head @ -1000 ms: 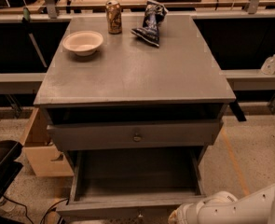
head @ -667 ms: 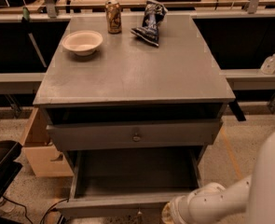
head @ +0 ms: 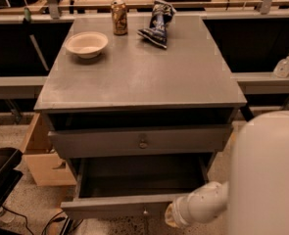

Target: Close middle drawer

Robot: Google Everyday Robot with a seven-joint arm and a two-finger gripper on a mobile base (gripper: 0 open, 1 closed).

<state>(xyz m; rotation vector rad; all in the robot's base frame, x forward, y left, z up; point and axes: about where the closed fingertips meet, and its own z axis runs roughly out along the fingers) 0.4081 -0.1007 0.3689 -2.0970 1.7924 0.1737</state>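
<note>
Closing is already under way, as far as I can judge. The middle drawer [head: 115,207] is pulled well out of the grey cabinet [head: 144,77], with its front down at the bottom edge of the view and its inside wide open. The gripper [head: 173,217] sits at the end of the white arm [head: 261,170], just right of the drawer's little knob [head: 145,212] and close up to the front edge (it's touching). Can't tell if it's released or clenched. The upper drawer [head: 109,142] sticks out only a bit. So I'd call this the pushing-shut step. The next move calls for staying against that front panel, near the centre, still pushing straight back toward the cabinet so the drawer doesn't skew on its runners.
</note>
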